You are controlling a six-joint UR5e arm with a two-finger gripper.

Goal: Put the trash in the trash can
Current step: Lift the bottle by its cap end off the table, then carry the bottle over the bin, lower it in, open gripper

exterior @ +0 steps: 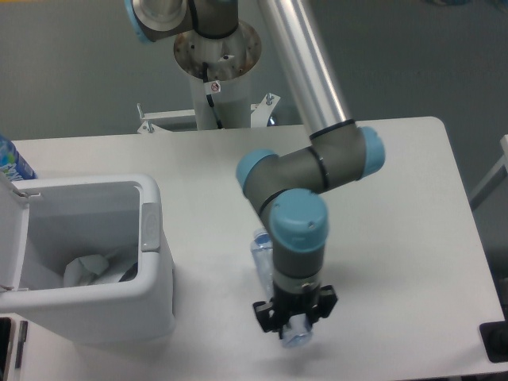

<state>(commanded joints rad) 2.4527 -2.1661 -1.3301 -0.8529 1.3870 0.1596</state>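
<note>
The trash can is a white boxy bin at the left of the table, with its lid swung open to the left. A crumpled white wrapper lies inside it. The clear crushed plastic bottle is held in my gripper above the table right of the bin, running from under the arm's wrist toward the front edge. My gripper points straight down around the bottle's near end. Its black fingers stand on either side of the bottle. The wrist hides the middle of the bottle.
A blue packet stands at the far left edge behind the bin. The arm's base column rises behind the table. The front edge of the table runs just below the gripper. A dark object sits at the right front corner.
</note>
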